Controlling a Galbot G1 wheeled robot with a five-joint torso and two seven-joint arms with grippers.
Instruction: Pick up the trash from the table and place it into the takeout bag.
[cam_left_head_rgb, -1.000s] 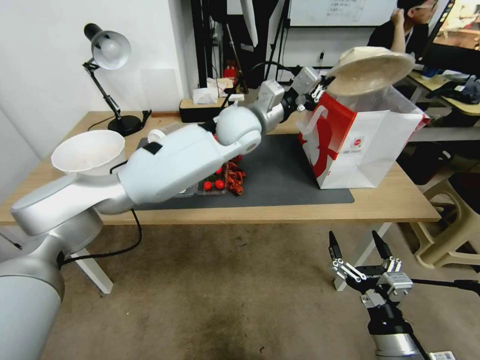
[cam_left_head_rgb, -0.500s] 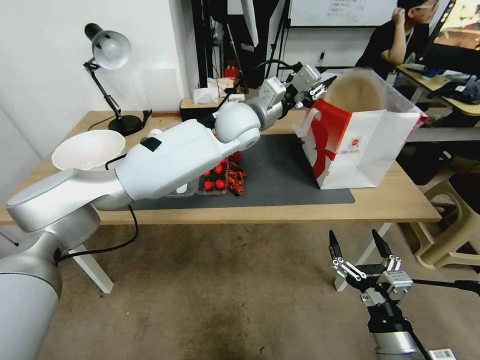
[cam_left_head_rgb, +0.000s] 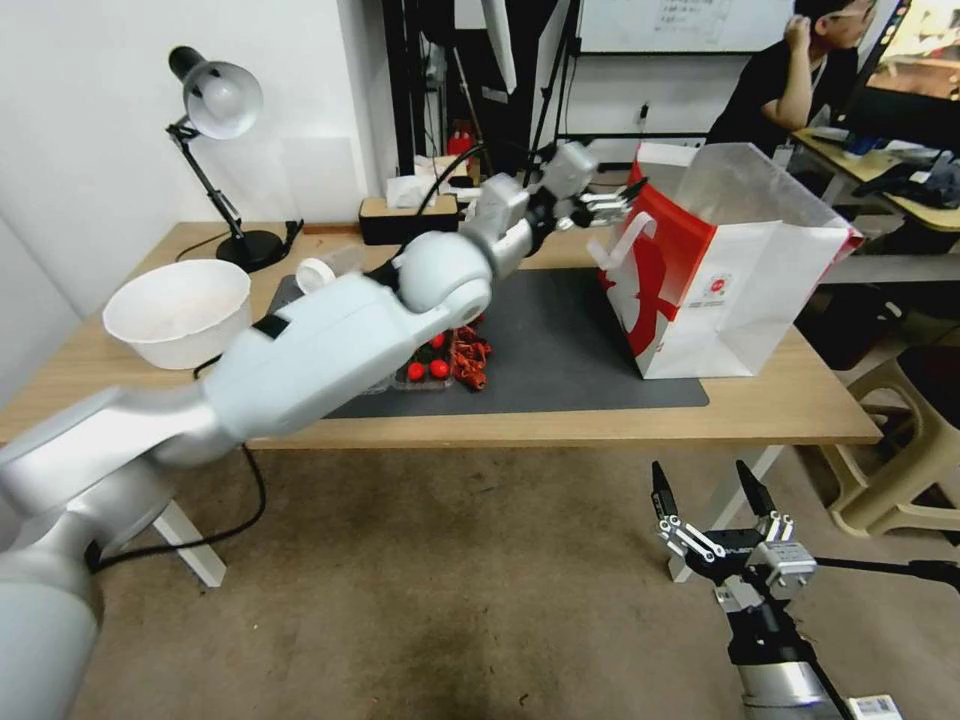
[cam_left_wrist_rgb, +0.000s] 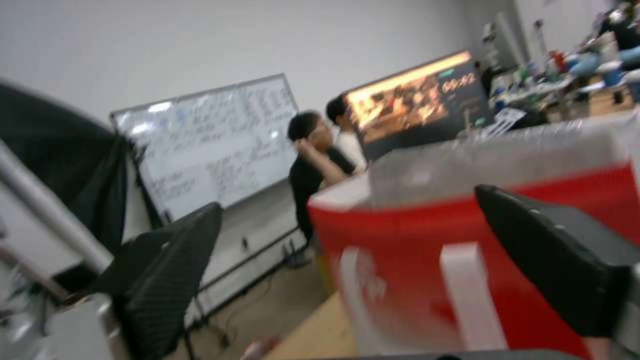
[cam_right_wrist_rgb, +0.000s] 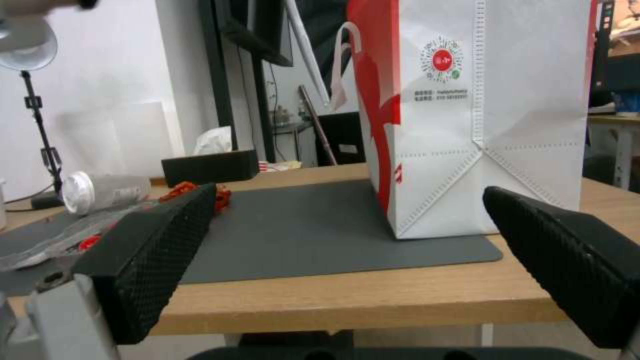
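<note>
Tan round bowl's gone into the takeout bag (cam_left_head_rgb: 735, 285); left gripper (cam_left_head_rgb: 612, 205), jaws spread and empty, backing off at its 9 o'clock. Right gripper (cam_left_head_rgb: 712, 500) idles, jaws spread.

Even bright indoor light; left arm (cam_left_head_rgb: 330, 340) motion-blurred, left wrist view smeared.

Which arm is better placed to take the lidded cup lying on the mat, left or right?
Probably the left. The left gripper is open above the table near the takeout bag, and its arm reaches over the lying cup. The right gripper hangs open in front of the table edge.
</note>
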